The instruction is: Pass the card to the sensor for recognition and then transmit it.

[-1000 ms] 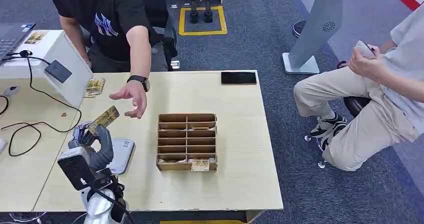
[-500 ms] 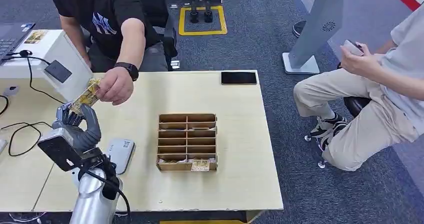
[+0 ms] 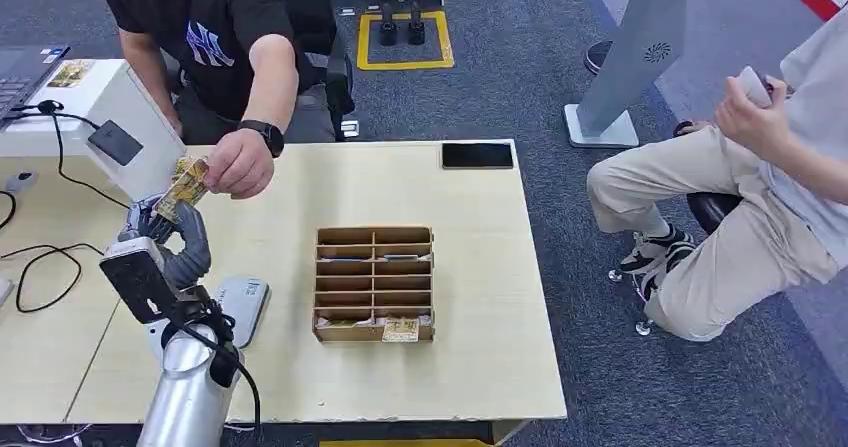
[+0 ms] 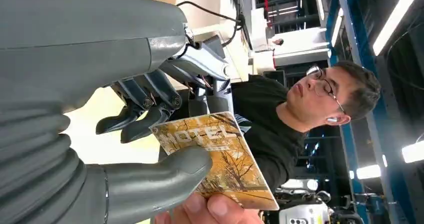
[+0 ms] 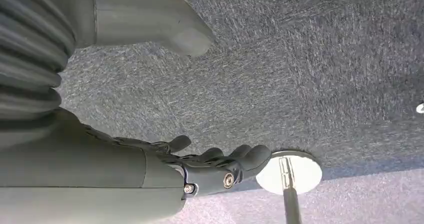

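While the left hand [image 3: 170, 235] pinches the card [image 4: 217, 156] between thumb and fingers [image 4: 150, 116], a person's hand [image 3: 238, 163] also grips it above the worktop [image 3: 480, 267], beside the sensor [image 3: 115, 142]; the handover looks nearly finished, release remaining. The right hand [image 5: 210, 166] hangs empty, fingers loosely curled.

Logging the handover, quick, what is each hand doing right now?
Left hand: holding the card, which a person's hand also grips.
Right hand: open, holding nothing.
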Motion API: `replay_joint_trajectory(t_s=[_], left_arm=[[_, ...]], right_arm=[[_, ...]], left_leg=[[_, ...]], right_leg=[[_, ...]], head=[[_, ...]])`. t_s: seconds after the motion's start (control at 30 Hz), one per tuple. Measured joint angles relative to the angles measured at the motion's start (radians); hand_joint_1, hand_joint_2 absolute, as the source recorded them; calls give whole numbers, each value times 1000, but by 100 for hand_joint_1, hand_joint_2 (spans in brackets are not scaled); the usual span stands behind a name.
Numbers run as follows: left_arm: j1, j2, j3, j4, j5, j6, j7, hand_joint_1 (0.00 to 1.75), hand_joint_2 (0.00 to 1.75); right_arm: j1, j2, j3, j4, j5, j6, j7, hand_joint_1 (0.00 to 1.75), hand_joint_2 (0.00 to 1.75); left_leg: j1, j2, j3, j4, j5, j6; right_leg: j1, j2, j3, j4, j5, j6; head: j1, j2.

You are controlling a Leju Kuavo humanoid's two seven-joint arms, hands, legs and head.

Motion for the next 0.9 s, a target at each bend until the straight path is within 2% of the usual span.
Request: replay_joint_trajectory(t_s=[0.13,0.17,0.2,0.23,0.4,0.63,0.87,0.9], left_arm=[[-2,3,0,8,0,0,0,175,175],[-2,3,0,11,-2,0,1,143,175],[-3,4,0,14,-13,1,9,10,175],[-4,5,0,17,-21,1,15,0,175],[-12,8,0,38,-23,-23,37,0,175],[15,6,-1,-2,57,-81,-24,0,175],[36,3,-1,-45,68,-90,-32,0,175],[37,3,-1,-48,68,-90,-32,0,0]], right_arm=[[0,0,0,0,0,0,0,0,175],[0,0,0,1,0,0,0,0,175],[0,0,0,1,1,0,0,0,175],[0,0,0,1,3,0,1,0,175],[-3,0,0,5,3,0,3,0,175],[-4,0,0,5,-3,0,-2,0,175],[-4,0,0,6,-3,0,-4,0,175],[-4,0,0,6,-3,0,-4,0,175]], left_leg=[[0,0,0,0,0,0],[0,0,0,0,0,0],[0,0,0,0,0,0],[0,0,0,0,0,0],[0,0,0,0,0,0],[0,0,-1,0,0,0],[0,0,-1,0,0,0],[0,0,-1,0,0,0]], right_leg=[[0,0,0,0,0,0],[0,0,0,0,0,0],[0,0,-1,0,0,0],[0,0,-1,0,0,0],[0,0,-1,0,0,0],[0,0,-1,0,0,0],[0,0,-1,0,0,0],[0,0,-1,0,0,0]], head=[[0,0],[0,0],[0,0],[0,0],[0,0],[0,0],[0,0],[0,0]])
